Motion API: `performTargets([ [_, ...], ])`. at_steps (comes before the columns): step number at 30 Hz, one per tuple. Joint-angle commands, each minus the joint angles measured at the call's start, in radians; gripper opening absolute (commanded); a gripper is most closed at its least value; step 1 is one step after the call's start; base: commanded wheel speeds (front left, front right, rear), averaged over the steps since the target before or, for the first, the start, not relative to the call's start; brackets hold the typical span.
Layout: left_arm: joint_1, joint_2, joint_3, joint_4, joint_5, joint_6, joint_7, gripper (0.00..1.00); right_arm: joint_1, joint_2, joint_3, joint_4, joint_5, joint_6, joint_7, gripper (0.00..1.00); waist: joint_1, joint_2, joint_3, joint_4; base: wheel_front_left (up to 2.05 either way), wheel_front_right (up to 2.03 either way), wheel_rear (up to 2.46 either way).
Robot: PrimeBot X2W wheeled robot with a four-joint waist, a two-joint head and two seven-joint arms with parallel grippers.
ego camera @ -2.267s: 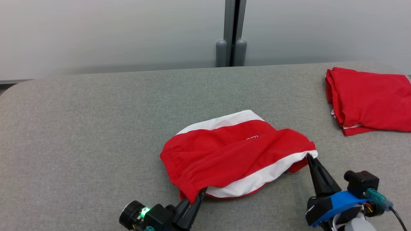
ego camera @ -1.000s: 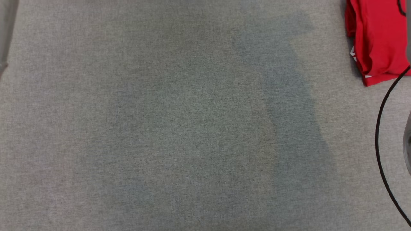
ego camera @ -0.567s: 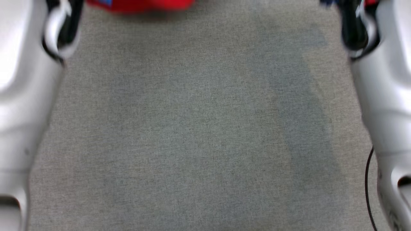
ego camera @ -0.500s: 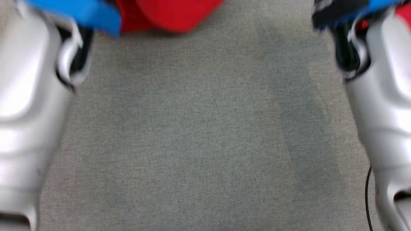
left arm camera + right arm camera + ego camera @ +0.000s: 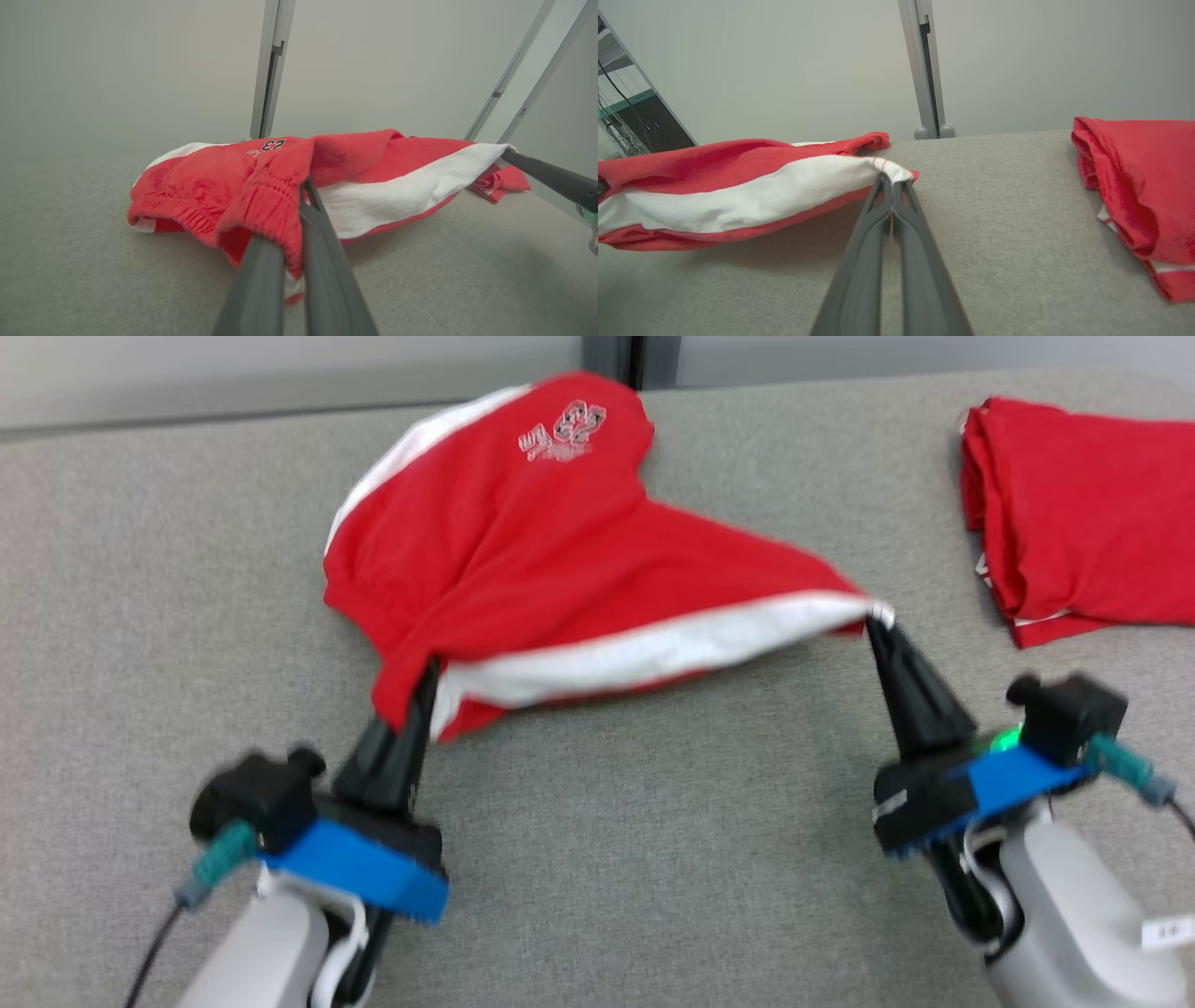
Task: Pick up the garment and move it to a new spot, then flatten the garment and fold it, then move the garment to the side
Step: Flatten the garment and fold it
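A grey table (image 5: 653,859) bears red shorts (image 5: 523,551) (near edge raised). A folded red pile (image 5: 1092,513) lies at its right.

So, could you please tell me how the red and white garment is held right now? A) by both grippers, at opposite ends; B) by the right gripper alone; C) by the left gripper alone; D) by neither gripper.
A: the left gripper is shut on a gathered red edge of the garment, the right gripper on its white-striped corner.
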Motion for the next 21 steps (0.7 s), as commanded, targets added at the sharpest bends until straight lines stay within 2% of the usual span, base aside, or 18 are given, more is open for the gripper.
performTargets([
  [1, 0.036, 0.002, 0.001, -0.008, -0.002, -0.001, -0.004, 0.00, 0.036, -0.013, 0.006, -0.013, 0.003, 0.001, -0.005, 0.00, 0.0004, 0.0000, -0.024, -0.015, 0.00, 0.00, 0.00],
  [7, 0.211, 0.013, 0.009, -0.045, 0.031, 0.024, -0.004, 0.00, 0.236, -0.034, -0.011, -0.068, 0.018, 0.001, -0.004, 0.00, 0.0004, 0.0000, -0.094, -0.010, 0.00, 0.00, 0.00],
  [13, 0.338, 0.013, -0.003, -0.092, 0.038, 0.033, -0.004, 0.00, 0.419, -0.020, -0.056, -0.150, 0.026, 0.001, -0.005, 0.00, 0.0004, 0.0000, -0.137, 0.014, 0.00, 0.00, 0.00],
  [17, 0.374, 0.000, -0.019, -0.101, 0.034, 0.028, -0.004, 0.00, 0.479, -0.007, -0.072, -0.196, 0.019, 0.001, 0.011, 0.00, 0.0004, 0.0000, -0.151, 0.020, 0.00, 0.00, 0.00],
  [21, 0.364, -0.014, -0.026, -0.101, 0.025, 0.020, -0.004, 0.00, 0.476, -0.003, -0.090, -0.224, 0.011, 0.001, 0.023, 0.00, 0.0004, 0.0000, -0.155, 0.028, 0.00, 0.00, 0.00],
])
